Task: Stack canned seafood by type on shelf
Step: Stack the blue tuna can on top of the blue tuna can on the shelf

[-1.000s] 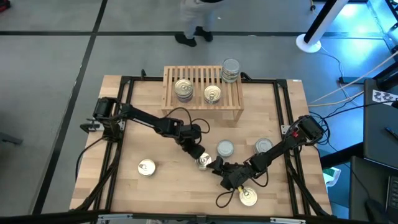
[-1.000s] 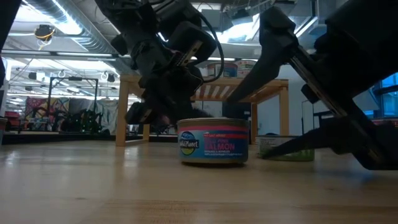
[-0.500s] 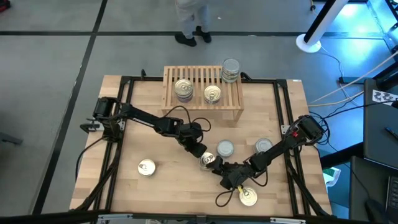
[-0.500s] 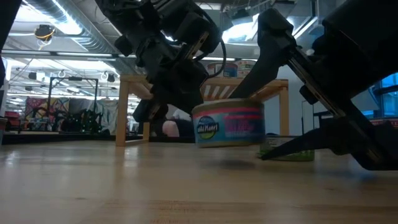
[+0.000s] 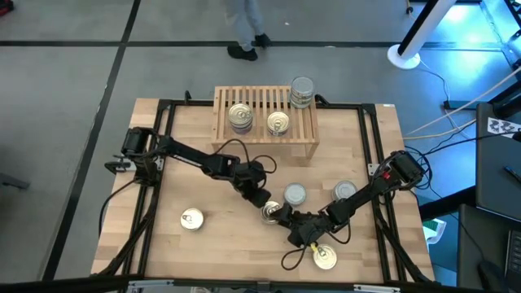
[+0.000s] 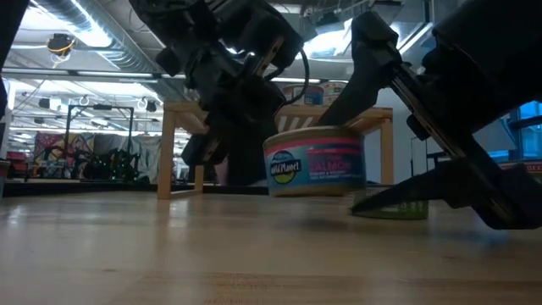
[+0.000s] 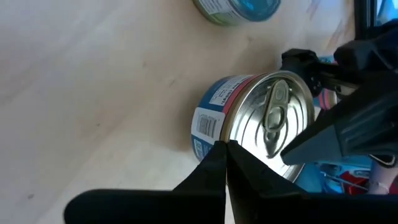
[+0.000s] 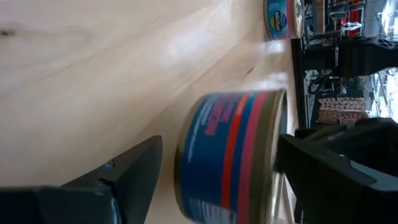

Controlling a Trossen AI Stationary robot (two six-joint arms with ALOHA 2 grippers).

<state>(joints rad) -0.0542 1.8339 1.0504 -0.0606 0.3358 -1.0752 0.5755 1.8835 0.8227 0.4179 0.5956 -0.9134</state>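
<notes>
The left gripper [image 5: 266, 207] is clamped on a short round can [image 6: 315, 161] with a ribbed silver pull-tab lid and a glossy blue-and-red label, held just clear of the pale wood-grain table [image 5: 212, 236]. The right gripper [image 5: 295, 225] sits just beside it, its dark fingers [image 8: 134, 171] spread apart with the can between them. A second ago the can stood on the table; it has since risen and edged toward the right gripper. Beyond the left gripper stands the slatted light-wood shelf [image 5: 305, 134], carrying three cans or stacks.
</notes>
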